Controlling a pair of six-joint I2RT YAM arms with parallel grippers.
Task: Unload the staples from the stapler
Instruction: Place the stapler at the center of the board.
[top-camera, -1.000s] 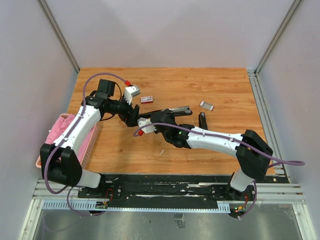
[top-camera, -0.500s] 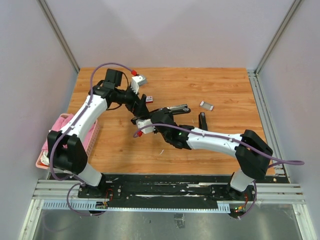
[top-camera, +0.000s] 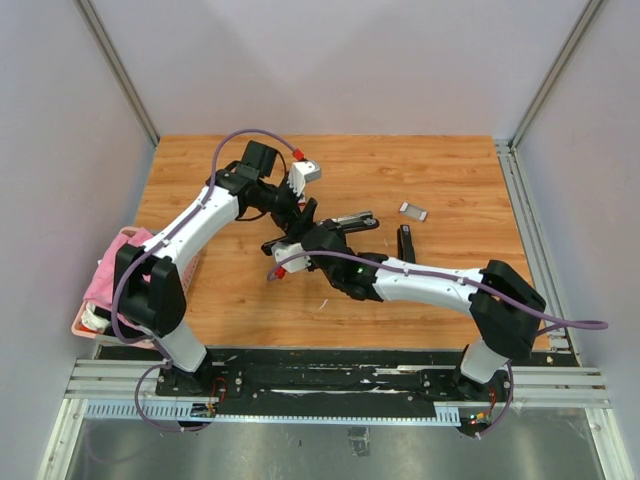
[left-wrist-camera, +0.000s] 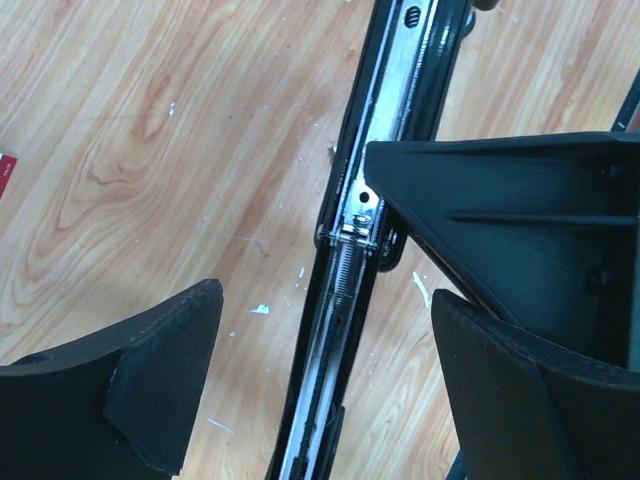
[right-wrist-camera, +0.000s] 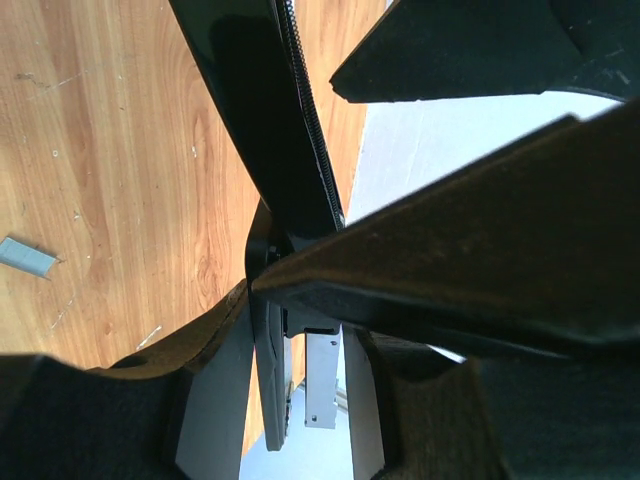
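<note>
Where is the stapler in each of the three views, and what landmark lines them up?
Top external: stapler, open, near the centre of the picture.
Left wrist: its metal rail runs top to bottom through the centre.
Right wrist: its black body slants from the top edge down to the centre.
Shared landmark: the wooden table under it in every view.

No text or number can be read on the stapler (left-wrist-camera: 390, 100) or elsewhere.
</note>
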